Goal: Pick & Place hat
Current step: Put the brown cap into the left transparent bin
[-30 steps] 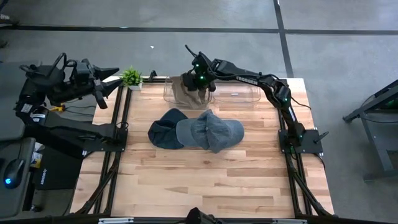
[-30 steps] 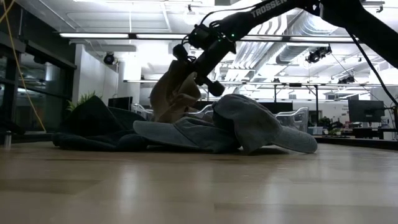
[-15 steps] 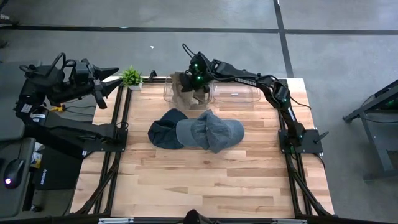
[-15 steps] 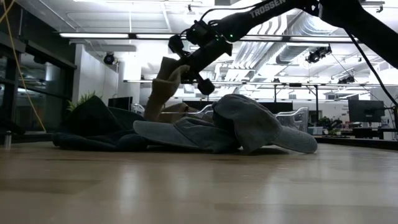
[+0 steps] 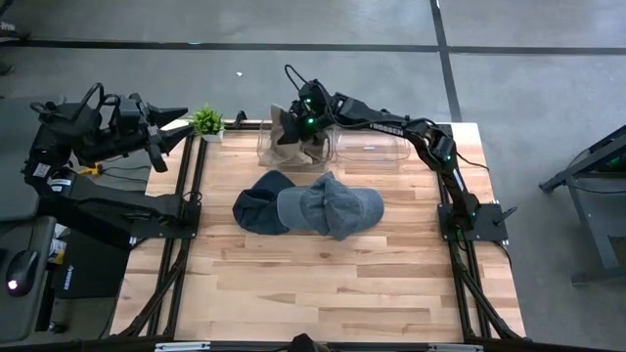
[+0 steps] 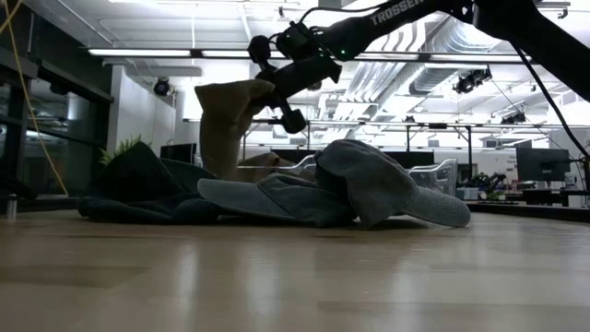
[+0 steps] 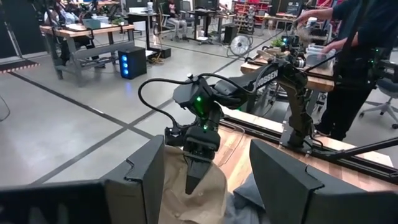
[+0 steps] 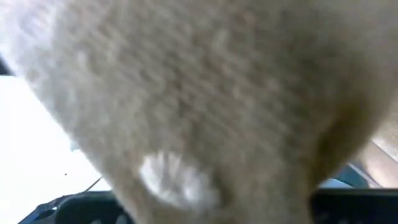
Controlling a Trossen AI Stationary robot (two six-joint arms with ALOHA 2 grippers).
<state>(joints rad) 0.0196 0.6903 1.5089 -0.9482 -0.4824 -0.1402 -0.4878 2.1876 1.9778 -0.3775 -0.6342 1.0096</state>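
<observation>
The right pincer point(image 5: 296, 130) is clamped on a tan hat point(image 6: 224, 120), holding it in the air above the left of two clear bins point(image 5: 266, 147) at the tabletop's point(image 5: 323, 284) far edge. A blue cap point(image 5: 337, 205) and a dark hat point(image 5: 257, 207) lie mid-tabletop. The left pincer point(image 5: 181, 117) waits beyond the far left corner, fingers apart.

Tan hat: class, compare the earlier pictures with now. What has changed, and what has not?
The right gripper, shut on the tan hat, has swung it up and to the left over the clear bin. The grey hats and the left gripper stayed put.
</observation>
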